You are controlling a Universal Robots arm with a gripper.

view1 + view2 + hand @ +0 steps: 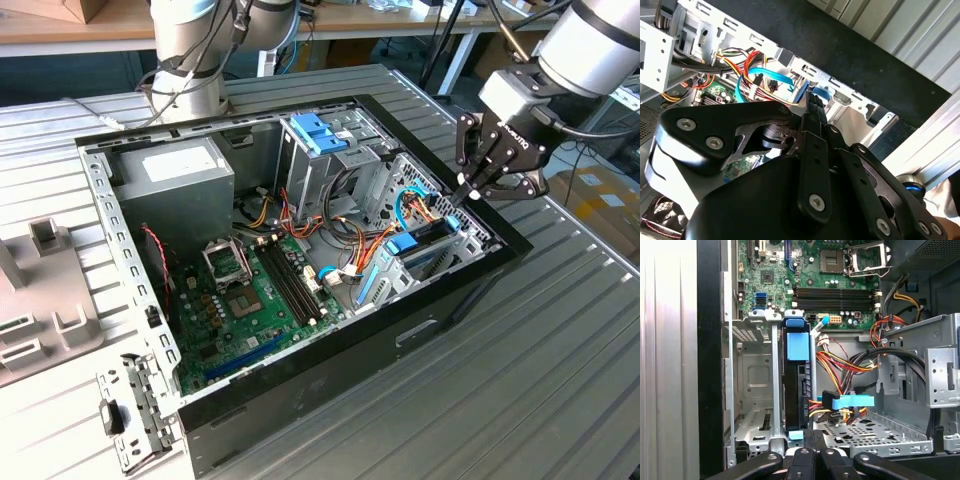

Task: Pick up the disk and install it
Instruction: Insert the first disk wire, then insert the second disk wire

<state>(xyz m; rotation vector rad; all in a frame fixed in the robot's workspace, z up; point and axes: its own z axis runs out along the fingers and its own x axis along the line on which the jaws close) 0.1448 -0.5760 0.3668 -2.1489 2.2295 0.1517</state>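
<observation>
The disk stands on edge in a narrow metal bay slot at the case's front corner, with blue plastic on its top side and a blue cable plug beside it. In the exterior view the disk sits low in that bay on the exterior view's right. My gripper hangs just above it, its fingers pointing down and pressed together with nothing between them. The shut gripper has its tips at the disk's near end, by a light-blue tab. In the second wrist view the gripper points at the same blue tab.
The open computer case lies on a ribbed metal table. Inside are a grey power-supply box, a drive cage with light-blue tabs, the green motherboard and loose coloured cables. A second arm's base stands behind.
</observation>
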